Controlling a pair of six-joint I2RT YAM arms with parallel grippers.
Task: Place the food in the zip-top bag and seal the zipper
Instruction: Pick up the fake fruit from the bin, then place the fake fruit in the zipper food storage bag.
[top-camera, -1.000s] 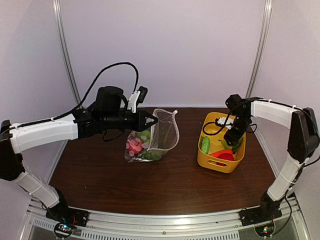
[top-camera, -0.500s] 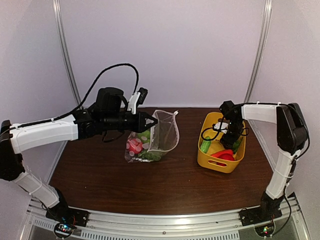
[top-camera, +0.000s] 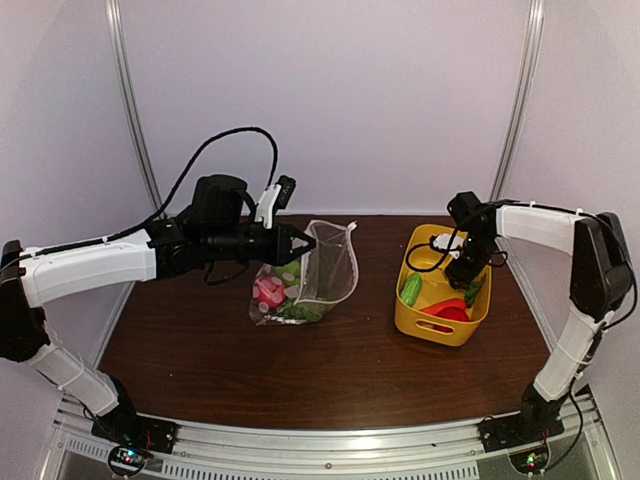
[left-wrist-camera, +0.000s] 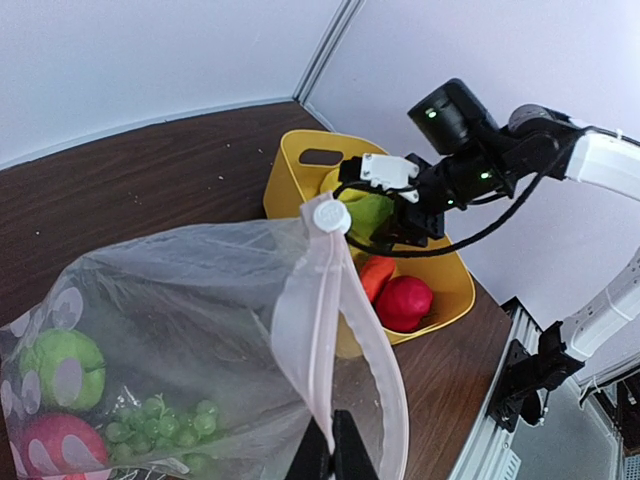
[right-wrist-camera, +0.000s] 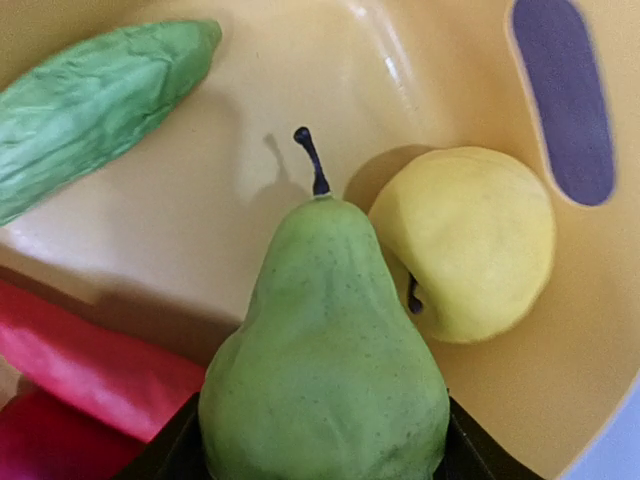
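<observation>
The left jaws are closed on the zipper of the zip-top bag; in the left wrist view the two fingers meet with no visible gap, pinching the rim strip between them. From the pinch point the two sides of the rim spread apart, so the bag mouth stands open, and it faces the yellow basket. The bag hangs from the left jaws with its lower end resting on the bench, to the left of the basket and apart from it. Visible through the dotted film are a green apple, green grapes and a red apple, all lying at the bottom of the bag. The right jaws are lowered inside the basket. In the right wrist view a green pear lies directly between them, stem pointing away from the camera, and the dark fingers bear against its two flanks, so the jaws are closed on the pear at roughly its full width. A yellow apple sits just beside the pear, touching it on one side, near the basket's handle slot. A green cucumber lies against the basket wall, apart from the pear. A red pepper and an orange-red carrot lie at the near end of the basket, outside the jaws.
</observation>
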